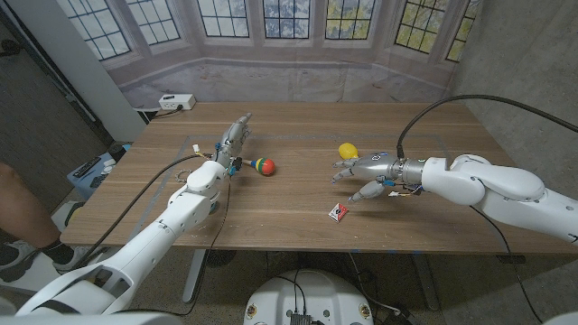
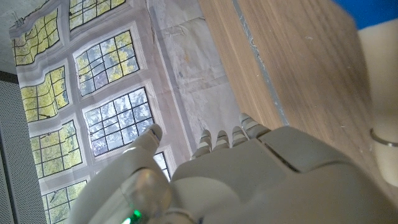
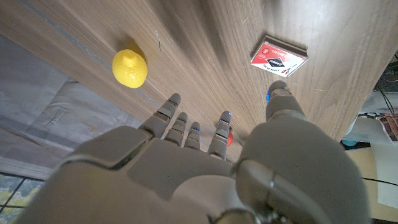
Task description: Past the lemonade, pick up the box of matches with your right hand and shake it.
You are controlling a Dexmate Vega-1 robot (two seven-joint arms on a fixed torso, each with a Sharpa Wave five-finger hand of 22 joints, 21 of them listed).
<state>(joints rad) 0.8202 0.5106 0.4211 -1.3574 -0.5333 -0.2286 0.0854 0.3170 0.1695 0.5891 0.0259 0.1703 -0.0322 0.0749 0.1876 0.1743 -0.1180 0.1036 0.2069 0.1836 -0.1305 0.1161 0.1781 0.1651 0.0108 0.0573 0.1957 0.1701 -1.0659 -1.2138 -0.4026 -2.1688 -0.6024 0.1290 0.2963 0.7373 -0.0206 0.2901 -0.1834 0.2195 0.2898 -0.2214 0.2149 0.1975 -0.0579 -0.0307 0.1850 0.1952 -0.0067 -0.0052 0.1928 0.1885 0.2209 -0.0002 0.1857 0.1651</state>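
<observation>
Head view: right hand [image 1: 366,177] hovers with fingers spread, holding nothing, between lemon [image 1: 348,151] and matchbox [image 1: 339,212] near the table's [image 1: 298,203] front edge

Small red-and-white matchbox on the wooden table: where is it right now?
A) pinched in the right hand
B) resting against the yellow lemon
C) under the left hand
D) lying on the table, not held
D: the small red-and-white matchbox lies on the wooden table with the right hand open above and beside it, fingers spread, apart from the yellow lemon.
</observation>
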